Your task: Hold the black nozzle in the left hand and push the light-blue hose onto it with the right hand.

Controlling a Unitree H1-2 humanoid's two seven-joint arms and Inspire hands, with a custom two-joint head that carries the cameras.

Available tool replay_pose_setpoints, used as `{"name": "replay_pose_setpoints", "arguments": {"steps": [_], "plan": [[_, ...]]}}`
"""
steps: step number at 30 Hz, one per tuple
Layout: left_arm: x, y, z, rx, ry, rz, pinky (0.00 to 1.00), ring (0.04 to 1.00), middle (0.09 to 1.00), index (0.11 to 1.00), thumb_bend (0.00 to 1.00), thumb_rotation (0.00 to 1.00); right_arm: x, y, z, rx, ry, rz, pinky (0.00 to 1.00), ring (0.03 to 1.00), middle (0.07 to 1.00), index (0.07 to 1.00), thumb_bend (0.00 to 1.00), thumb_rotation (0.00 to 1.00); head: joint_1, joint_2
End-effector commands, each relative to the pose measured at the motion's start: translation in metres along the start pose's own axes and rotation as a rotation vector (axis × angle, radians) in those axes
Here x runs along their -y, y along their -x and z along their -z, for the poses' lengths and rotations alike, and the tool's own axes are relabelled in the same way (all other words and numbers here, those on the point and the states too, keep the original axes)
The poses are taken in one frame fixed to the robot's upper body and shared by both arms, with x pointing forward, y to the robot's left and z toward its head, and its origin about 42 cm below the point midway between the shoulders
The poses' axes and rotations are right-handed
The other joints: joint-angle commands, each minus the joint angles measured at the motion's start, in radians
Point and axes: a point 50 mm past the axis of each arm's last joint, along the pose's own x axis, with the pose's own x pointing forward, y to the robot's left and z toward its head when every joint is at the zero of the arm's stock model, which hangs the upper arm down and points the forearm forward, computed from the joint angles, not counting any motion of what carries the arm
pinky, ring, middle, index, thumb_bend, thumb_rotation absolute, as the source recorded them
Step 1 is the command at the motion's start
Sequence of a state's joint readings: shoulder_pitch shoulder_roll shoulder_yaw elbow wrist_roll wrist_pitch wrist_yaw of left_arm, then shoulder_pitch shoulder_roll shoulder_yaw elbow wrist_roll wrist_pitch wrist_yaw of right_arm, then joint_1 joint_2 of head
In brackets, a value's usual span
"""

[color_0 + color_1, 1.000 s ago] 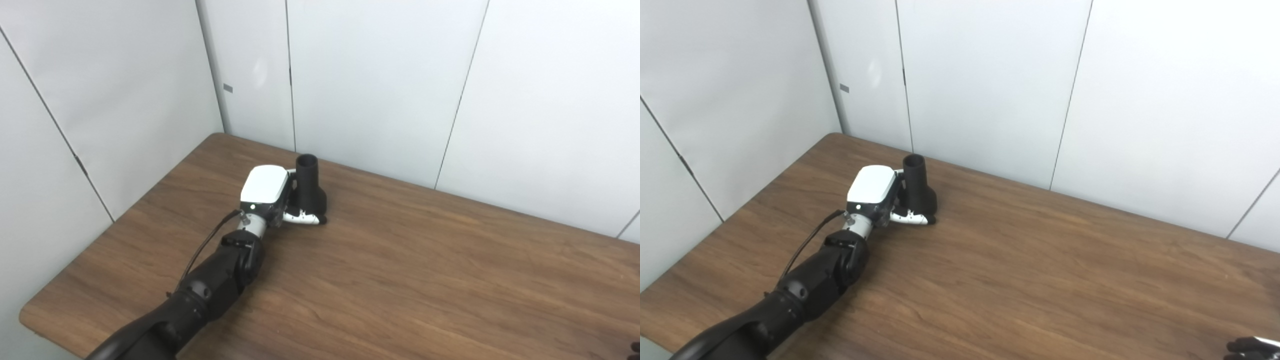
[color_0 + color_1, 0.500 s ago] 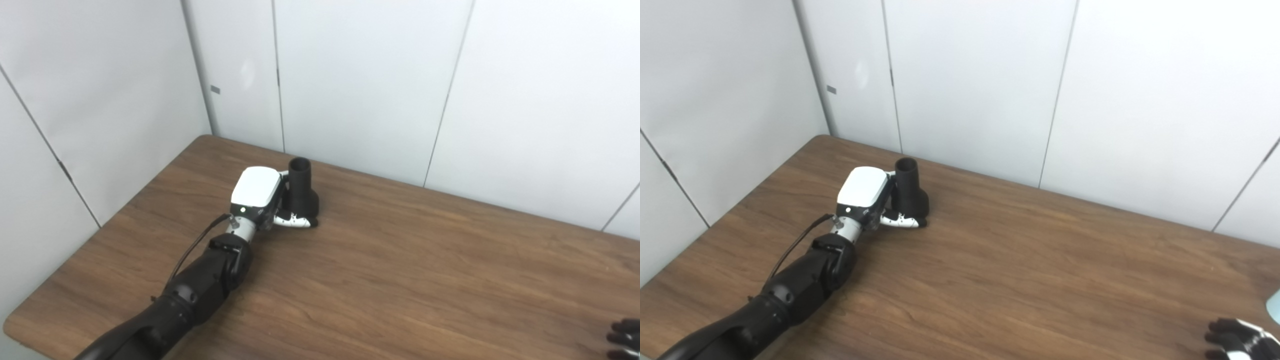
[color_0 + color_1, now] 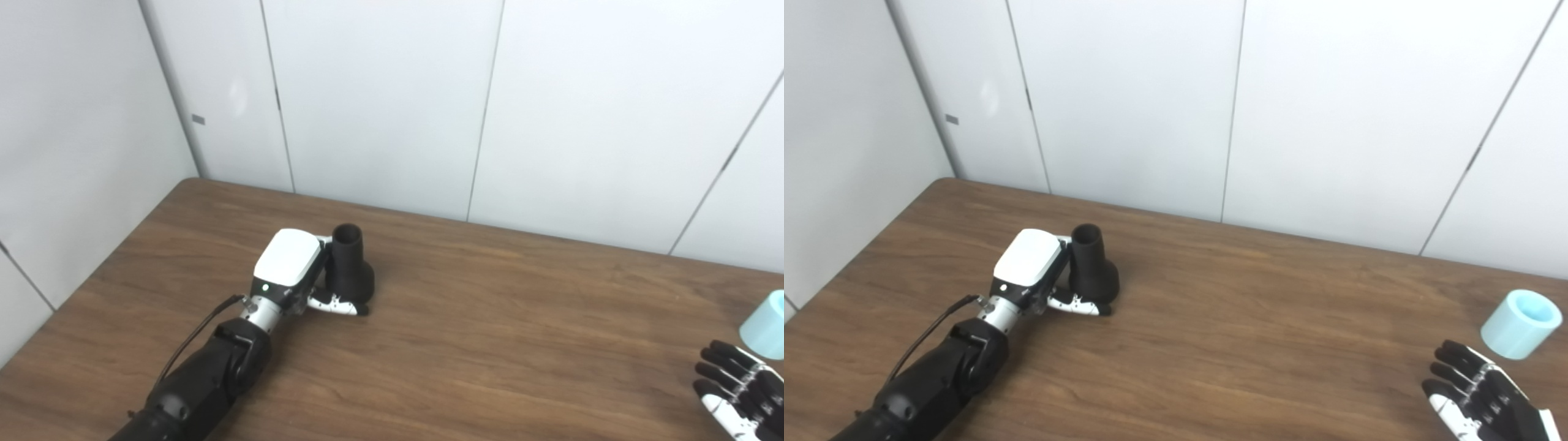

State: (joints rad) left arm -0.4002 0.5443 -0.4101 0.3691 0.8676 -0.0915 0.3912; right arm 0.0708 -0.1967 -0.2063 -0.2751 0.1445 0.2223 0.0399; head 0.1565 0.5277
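On the left half of the wooden surface (image 3: 1249, 331): the black nozzle (image 3: 1093, 269) stands upright on its wider flared base, narrow open mouth pointing up, not far from the back edge.
Left robot hand (image 3: 1041, 278): wrapped around the black nozzle from the nozzle's left side; the white back of the hand faces up, and a white-and-black thumb (image 3: 1078, 304) lies across the front of the flared base, just above the wood.
Left grip: fingers on the far side are hidden behind the nozzle, so only the thumb side of the hold can be seen; the base looks to be resting on the wood, though the contact line is partly covered by the thumb.
Left arm: black, coming in from the bottom left corner, with a thin black cable running along the forearm to the wrist.
Light-blue hose (image 3: 1519, 323): a short, pale blue tube section lying tilted at the far right of the wooden surface, its open end facing up and toward the camera.
Right robot hand (image 3: 1482, 395): low in the bottom right corner, fingers close together and loosely curled, holding nothing.
Hose and right robot hand: near each other but apart, the hose just beyond the fingertips.
Nozzle and hose: well apart, at opposite sides.
Backdrop: plain white wall panels (image 3: 380, 104) with thin dark seams behind the back edge.
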Motion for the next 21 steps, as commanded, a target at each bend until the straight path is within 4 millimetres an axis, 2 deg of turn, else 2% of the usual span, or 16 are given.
{"name": "replay_pose_setpoints", "arguments": {"steps": [1,6,13,15,21], "plan": [[-0.002,-0.004,-0.016,0.056,-0.011,0.013,0.13,0.194,0.457,0.484,0.52,0.0,0.006,0.001,-0.018,0.075,0.019,0.015,0.7,0.734,0.742,0.722,0.21,0.0,-0.008,0.002],[0.003,-0.005,-0.032,0.095,0.034,0.03,0.09,0.142,0.471,0.48,0.53,0.0,0.011,0.005,-0.021,0.083,0.042,0.058,0.71,0.745,0.753,0.727,0.21,0.0,-0.019,0.004],[0.008,-0.008,-0.051,0.147,0.064,0.033,0.09,0.136,0.471,0.478,0.53,0.0,0.016,0.006,-0.027,0.11,0.037,0.095,0.72,0.744,0.751,0.731,0.2,0.0,-0.032,0.006],[0.007,-0.009,-0.057,0.153,0.065,0.06,0.12,0.175,0.471,0.479,0.53,0.0,0.017,0.007,-0.03,0.123,0.046,0.1,0.71,0.74,0.749,0.728,0.19,0.0,-0.038,0.007],[0.009,-0.009,-0.076,0.205,0.064,0.122,0.14,0.205,0.471,0.48,0.53,0.0,0.017,0.01,-0.041,0.153,0.05,0.119,0.68,0.729,0.747,0.722,0.17,0.0,-0.064,0.01]]}}
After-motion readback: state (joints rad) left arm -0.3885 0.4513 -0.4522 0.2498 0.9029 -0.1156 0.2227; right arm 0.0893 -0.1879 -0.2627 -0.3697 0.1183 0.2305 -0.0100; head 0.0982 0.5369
